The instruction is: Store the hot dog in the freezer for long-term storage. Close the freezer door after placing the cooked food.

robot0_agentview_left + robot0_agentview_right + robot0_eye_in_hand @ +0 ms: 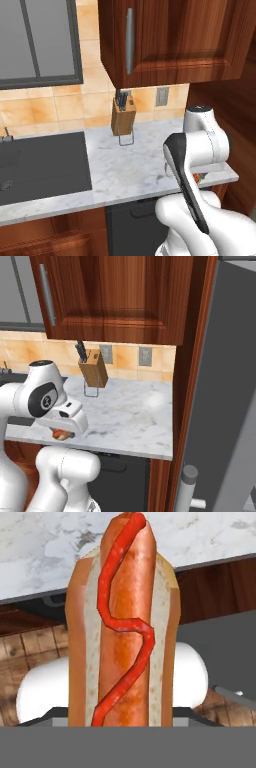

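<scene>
The hot dog [122,627], a tan bun with a reddish sausage and a red squiggle of sauce, stands lengthwise right in front of the hand camera and hides my fingertips. My gripper [64,431] is shut on the hot dog [61,434], holding it just off the front edge of the counter. A sliver of the hot dog [198,177] peeks out behind my forearm in the left base view. The matte grey freezer door [227,386] with its bar handle [189,481] rises at the far right. The freezer compartment is out of view.
A marble counter [130,411] holds a wooden knife block [93,370] near the tiled wall. A dark sink [40,165] lies at its left. A wooden wall cabinet [115,296] hangs overhead. A dark dishwasher [135,225] sits below, and a wooden side panel [185,381] separates counter and refrigerator.
</scene>
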